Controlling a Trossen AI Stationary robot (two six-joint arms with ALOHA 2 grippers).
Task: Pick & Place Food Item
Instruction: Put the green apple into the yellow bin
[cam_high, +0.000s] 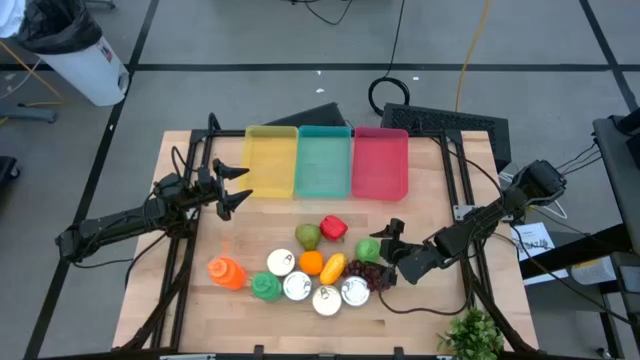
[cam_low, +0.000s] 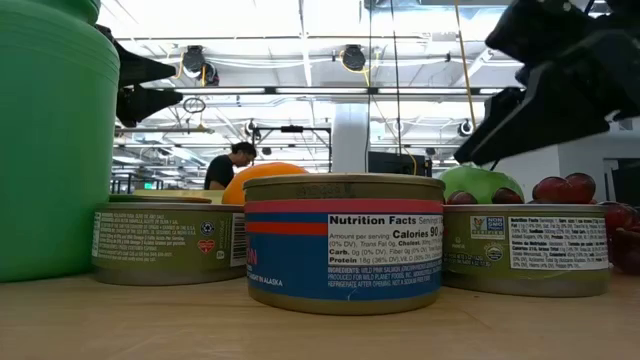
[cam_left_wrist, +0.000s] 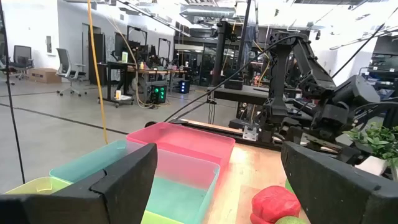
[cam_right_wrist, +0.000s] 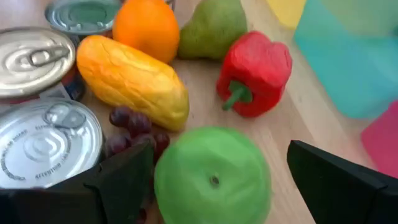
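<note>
A green apple (cam_right_wrist: 212, 180) (cam_high: 368, 250) sits on the wooden table among other food: a red pepper (cam_right_wrist: 255, 71), a green pear (cam_right_wrist: 211, 28), an orange (cam_right_wrist: 148, 28), a yellow bread roll (cam_right_wrist: 134, 79) and dark grapes (cam_right_wrist: 127, 127). My right gripper (cam_high: 388, 246) (cam_right_wrist: 214, 202) is open and low over the table. One finger stands on each side of the apple, apart from it. My left gripper (cam_high: 236, 187) is open too, hovering beside the yellow bin (cam_high: 271, 161), away from the food.
Three bins line the far side: yellow, teal (cam_high: 324, 160) and pink (cam_high: 380, 162). Several tin cans (cam_high: 327, 299) (cam_right_wrist: 46, 140), a green bottle (cam_high: 265, 287) and an orange bottle (cam_high: 227, 272) crowd the near side of the food. A person stands far off in the room (cam_low: 228, 165).
</note>
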